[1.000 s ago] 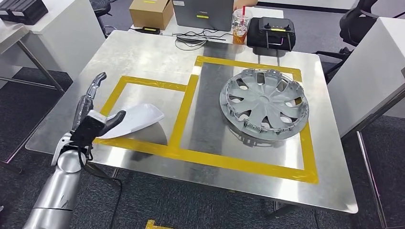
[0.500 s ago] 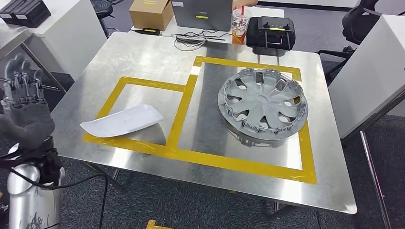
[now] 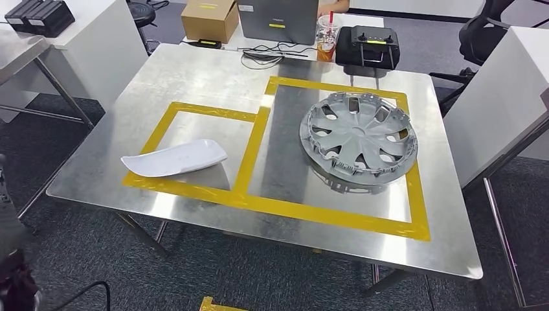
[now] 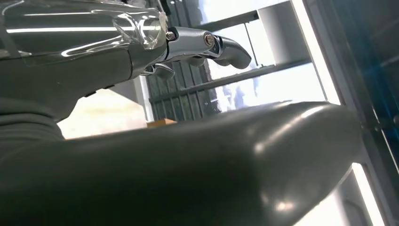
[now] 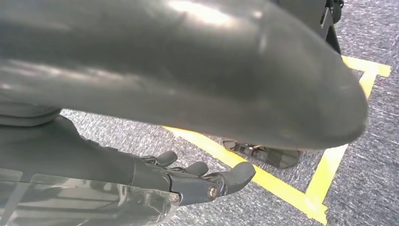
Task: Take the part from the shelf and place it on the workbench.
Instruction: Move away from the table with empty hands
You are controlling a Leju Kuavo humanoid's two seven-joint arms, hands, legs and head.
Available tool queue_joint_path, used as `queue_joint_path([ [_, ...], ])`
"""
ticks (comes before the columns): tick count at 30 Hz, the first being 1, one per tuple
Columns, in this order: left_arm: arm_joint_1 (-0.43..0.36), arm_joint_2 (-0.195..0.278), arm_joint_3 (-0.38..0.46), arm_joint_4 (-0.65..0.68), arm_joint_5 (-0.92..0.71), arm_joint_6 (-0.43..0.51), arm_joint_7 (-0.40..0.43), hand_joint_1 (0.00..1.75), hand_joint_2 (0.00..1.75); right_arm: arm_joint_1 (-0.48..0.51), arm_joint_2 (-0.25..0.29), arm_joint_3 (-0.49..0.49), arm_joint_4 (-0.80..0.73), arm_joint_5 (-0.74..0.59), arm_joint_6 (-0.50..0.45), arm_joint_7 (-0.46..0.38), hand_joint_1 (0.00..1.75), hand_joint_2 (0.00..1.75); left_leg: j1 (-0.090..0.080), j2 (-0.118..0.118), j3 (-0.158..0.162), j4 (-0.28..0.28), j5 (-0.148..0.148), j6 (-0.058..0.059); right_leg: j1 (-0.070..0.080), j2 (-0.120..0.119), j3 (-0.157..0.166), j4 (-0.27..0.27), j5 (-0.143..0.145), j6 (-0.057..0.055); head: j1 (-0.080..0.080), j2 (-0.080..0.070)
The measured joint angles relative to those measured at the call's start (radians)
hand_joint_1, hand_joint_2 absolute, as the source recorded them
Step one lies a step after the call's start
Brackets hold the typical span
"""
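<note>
- Two parts lie on the counter (image 3: 194, 78): the white part (image 3: 173, 158) in the smaller yellow-taped box, long axis across the robot's front, and a hubcap (image 3: 358, 138) in the larger.
- Left robot hand (image 4: 188, 44) holds nothing, fingers loosely extended, on the white part's side.
- Right robot hand (image 5: 197, 181) hangs over the floor, empty, fingers slightly curled.

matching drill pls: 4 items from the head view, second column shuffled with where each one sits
1 white part
2 hubcap
3 iced drink cup
4 cardboard box

A inside the larger yellow tape rectangle
B beyond the workbench, far left corner
C inside the smaller yellow tape rectangle
D beside the black controller case

Pairs: 1-C, 2-A, 3-D, 4-B
</note>
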Motion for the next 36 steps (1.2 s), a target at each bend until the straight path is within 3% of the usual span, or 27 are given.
queue_joint_path([
  [2,0.015,-0.007,0.02,-0.004,-0.002,-0.004,0.001,0.0,0.0,0.001,0.001,0.0,-0.008,0.0,0.002,0.001,0.0,0.0,0.002,0.001,-0.016,-0.007,0.022,0.015,0.0,-0.001,-0.037,0.09,-0.07,-0.011,0.003,0.0],
  [4,0.027,-0.012,0.037,0.0,-0.013,-0.009,0.004,0.0,0.0,0.003,0.004,0.001,-0.023,0.0,0.012,0.004,0.0,0.0,-0.001,0.001,-0.041,-0.006,0.04,0.021,0.0,-0.001,-0.077,0.226,-0.149,-0.018,0.005,0.0],
  [5,0.031,-0.013,0.045,0.006,-0.021,-0.011,0.008,0.0,0.0,0.003,0.006,0.0,-0.032,0.0,0.021,0.005,0.0,0.0,-0.003,0.001,-0.053,-0.006,0.048,0.021,0.0,-0.001,-0.082,0.268,-0.167,-0.015,0.005,0.0],
  [6,0.034,-0.015,0.052,0.016,-0.03,-0.012,0.012,0.0,0.0,0.004,0.008,0.0,-0.042,0.0,0.033,0.007,0.0,0.0,-0.004,0.001,-0.064,-0.005,0.057,0.021,0.0,-0.001,-0.068,0.274,-0.168,-0.009,0.005,0.0],
  [8,0.036,-0.018,0.065,0.04,-0.046,-0.013,0.02,0.0,0.0,0.004,0.011,0.0,-0.067,0.0,0.059,0.01,0.0,0.0,-0.005,0.001,-0.084,-0.003,0.073,0.017,0.001,-0.001,0.018,0.17,-0.135,0.004,0.005,0.0],
  [10,0.037,-0.023,0.078,0.065,-0.066,-0.013,0.029,0.0,0.0,0.005,0.014,-0.002,-0.097,0.0,0.091,0.013,0.0,0.0,-0.007,0.001,-0.1,0.001,0.088,0.008,0.005,0.0,0.12,0.019,-0.112,0.001,0.004,0.0],
  [11,0.037,-0.025,0.084,0.077,-0.078,-0.013,0.033,0.0,0.0,0.007,0.017,-0.003,-0.114,0.0,0.109,0.017,0.0,0.0,-0.007,0.001,-0.104,0.002,0.095,0.003,0.008,0.0,0.145,-0.024,-0.109,-0.005,0.004,0.0],
  [13,0.039,-0.031,0.097,0.104,-0.108,-0.017,0.042,0.0,0.0,0.015,0.024,-0.006,-0.153,0.0,0.147,0.027,0.0,0.0,-0.006,0.001,-0.106,0.001,0.109,-0.01,0.012,0.002,0.145,-0.042,-0.1,-0.019,0.003,0.0],
  [15,0.044,-0.037,0.114,0.132,-0.142,-0.023,0.049,0.0,0.0,0.025,0.035,-0.008,-0.194,0.001,0.186,0.029,0.0,0.87,-0.002,-0.001,-0.116,0.011,0.098,-0.023,0.009,-0.001,0.131,-0.045,-0.086,-0.035,0.004,0.0],
  [16,0.048,-0.04,0.124,0.147,-0.156,-0.028,0.049,0.0,0.0,0.031,0.041,-0.008,-0.214,0.001,0.206,0.028,0.0,1.31,0.001,-0.001,-0.125,0.034,0.066,-0.029,0.006,-0.003,0.123,-0.047,-0.076,-0.043,0.002,0.0],
  [17,0.052,-0.044,0.135,0.162,-0.168,-0.031,0.049,0.0,0.0,0.036,0.045,-0.009,-0.232,0.001,0.226,0.026,0.0,1.31,0.004,-0.001,-0.139,0.078,0.017,-0.036,0.004,-0.005,0.113,-0.047,-0.066,-0.048,0.001,0.0],
  [19,0.057,-0.051,0.153,0.192,-0.191,-0.043,0.049,0.0,0.0,0.044,0.05,-0.016,-0.258,0.0,0.257,0.024,0.0,0.44,0.008,0.0,-0.168,0.207,-0.081,-0.047,0.005,-0.006,0.091,-0.045,-0.046,-0.051,-0.002,0.0],
  [20,0.059,-0.056,0.162,0.209,-0.204,-0.049,0.049,0.0,0.0,0.046,0.051,-0.021,-0.265,0.0,0.267,0.022,0.0,0.0,0.01,0.0,-0.174,0.263,-0.102,-0.051,0.005,-0.004,0.079,-0.044,-0.036,-0.049,-0.002,0.0],
  [21,0.061,-0.061,0.17,0.227,-0.218,-0.056,0.051,0.0,0.0,0.047,0.052,-0.029,-0.269,0.0,0.273,0.021,0.0,0.0,0.011,0.0,-0.167,0.289,-0.1,-0.052,0.005,-0.001,0.067,-0.042,-0.026,-0.046,-0.002,0.0],
  [22,0.062,-0.065,0.179,0.245,-0.234,-0.063,0.054,0.0,0.0,0.047,0.052,-0.038,-0.272,0.0,0.275,0.02,0.0,0.0,0.013,-0.001,-0.141,0.278,-0.079,-0.052,0.005,0.004,0.056,-0.04,-0.017,-0.042,-0.002,0.0],
  [24,0.061,-0.072,0.194,0.285,-0.265,-0.074,0.063,0.0,0.0,0.046,0.054,-0.056,-0.274,0.0,0.276,0.016,0.0,0.0,0.015,-0.017,-0.04,0.154,-0.039,-0.046,0.005,0.014,0.035,-0.035,-0.001,-0.034,-0.002,0.0],
  [26,0.06,-0.074,0.204,0.328,-0.301,-0.078,0.071,0.0,0.0,0.042,0.056,-0.074,-0.278,0.0,0.277,0.009,0.0,0.0,0.012,-0.043,0.05,0.02,-0.04,-0.036,0.006,0.025,0.022,-0.032,0.016,-0.023,-0.001,0.0],
  [27,0.058,-0.074,0.208,0.354,-0.322,-0.078,0.073,0.0,0.0,0.04,0.058,-0.083,-0.281,0.0,0.278,0.006,0.0,0.0,0.009,-0.05,0.068,-0.011,-0.047,-0.03,0.005,0.031,0.017,-0.033,0.025,-0.016,-0.001,0.0],
  [29,0.05,-0.072,0.215,0.412,-0.363,-0.072,0.075,0.0,0.0,0.039,0.062,-0.102,-0.291,0.0,0.282,0.003,0.0,0.0,0.006,-0.037,0.063,-0.02,-0.037,-0.015,0.004,0.044,0.011,-0.036,0.041,-0.003,-0.002,0.0],
  [30,0.044,-0.07,0.218,0.444,-0.384,-0.069,0.077,0.0,0.0,0.039,0.065,-0.112,-0.296,0.001,0.283,0.002,0.0,0.0,0.006,-0.027,0.055,-0.024,-0.028,-0.005,0.003,0.042,0.003,-0.028,0.035,-0.001,-0.002,0.0],
  [32,0.035,-0.063,0.221,0.511,-0.426,-0.065,0.078,0.0,0.0,0.038,0.068,-0.127,-0.3,0.001,0.284,0.002,0.0,0.0,0.008,-0.006,0.032,-0.031,-0.003,0.015,0.004,0.027,-0.027,0.036,-0.025,-0.01,0.003,0.0],
  [34,0.031,-0.054,0.225,0.587,-0.468,-0.066,0.079,0.0,0.0,0.034,0.068,-0.138,-0.299,0.002,0.277,0.002,0.0,0.0,0.004,0.015,0.004,-0.031,0.019,0.021,0.003,0.011,-0.067,0.164,-0.116,-0.02,0.008,0.0],
  [35,0.028,-0.048,0.226,0.628,-0.489,-0.068,0.079,0.0,0.0,0.032,0.066,-0.142,-0.296,0.002,0.269,0.002,0.0,0.0,0.002,0.025,-0.01,-0.031,0.031,0.022,0.003,0.009,-0.079,0.225,-0.142,-0.016,0.008,0.0],
  [36,0.024,-0.041,0.226,0.674,-0.511,-0.07,0.079,0.0,0.0,0.03,0.062,-0.145,-0.29,0.002,0.258,0.004,0.0,0.0,0.001,0.033,-0.025,-0.03,0.043,0.021,0.003,0.007,-0.077,0.264,-0.144,-0.007,0.009,0.0],
])
